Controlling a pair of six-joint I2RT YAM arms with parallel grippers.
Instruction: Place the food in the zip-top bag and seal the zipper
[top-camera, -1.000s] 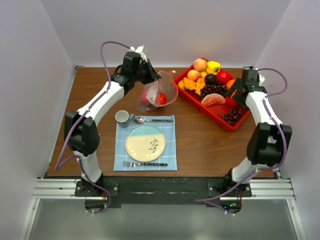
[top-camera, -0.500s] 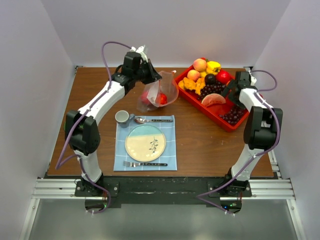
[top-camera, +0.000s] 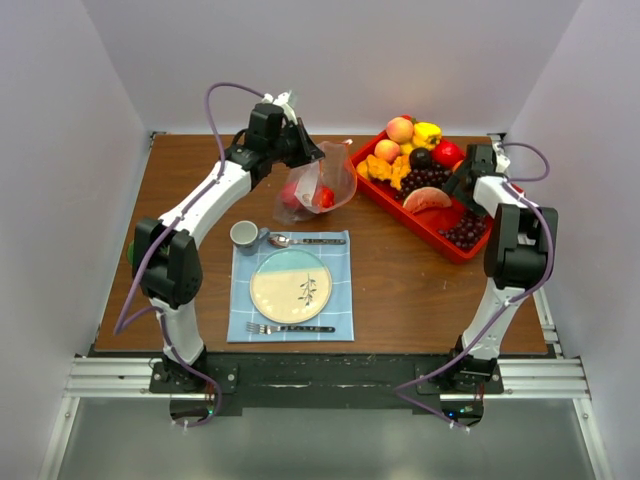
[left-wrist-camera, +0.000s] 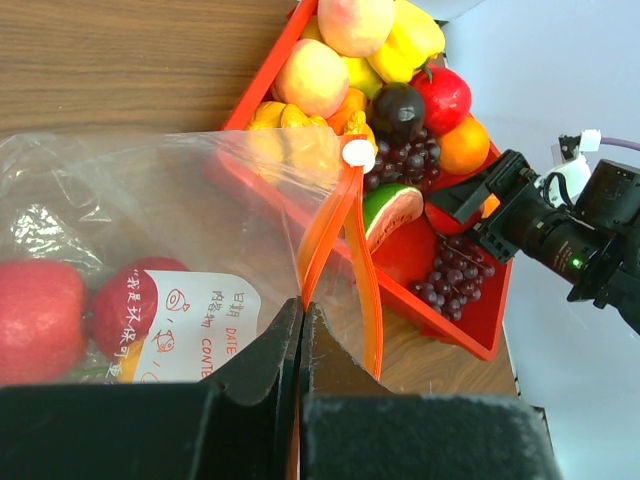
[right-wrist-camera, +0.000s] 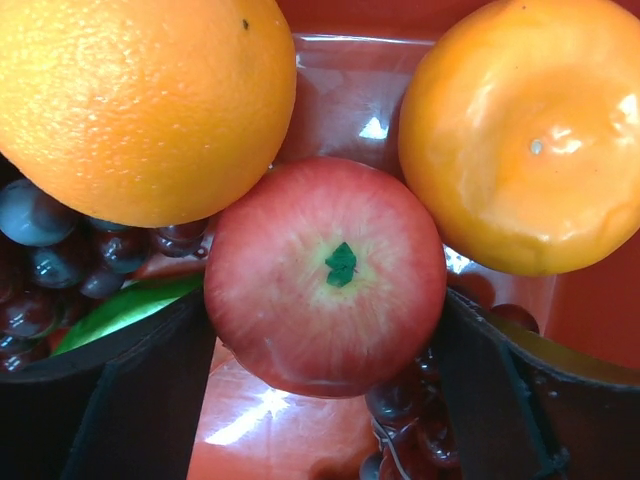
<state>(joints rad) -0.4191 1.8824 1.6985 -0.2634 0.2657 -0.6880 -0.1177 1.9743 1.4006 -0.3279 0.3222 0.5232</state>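
Step in hand: loading of the food into the zip-top bag (left-wrist-camera: 150, 200); sealing is not yet due. The left gripper (left-wrist-camera: 302, 310) is clamped shut on the bag's mouth edge at the zipper (left-wrist-camera: 335, 225) and holds the mouth up and open toward the red tray (top-camera: 405, 215). Two red fruits (left-wrist-camera: 60, 320) already lie inside the bag. Most of the food remains in the tray.

The right gripper (right-wrist-camera: 325, 355) is lowered into the tray with its jaws set wide on either side of a red apple (right-wrist-camera: 325, 275). The fingers sit at the apple's flanks; whether the pads already bear on it cannot be told. An orange (right-wrist-camera: 140, 100) and a second orange (right-wrist-camera: 520, 130) touch the apple at its far side, and dark grapes (right-wrist-camera: 60, 260) lie just beside one finger.

Next move, as judged: a firm closure on the apple, a straight lift clear of the oranges, then transfer to the bag mouth. The round, smooth apple may slip from the jaws, and the grapes may be dragged along.
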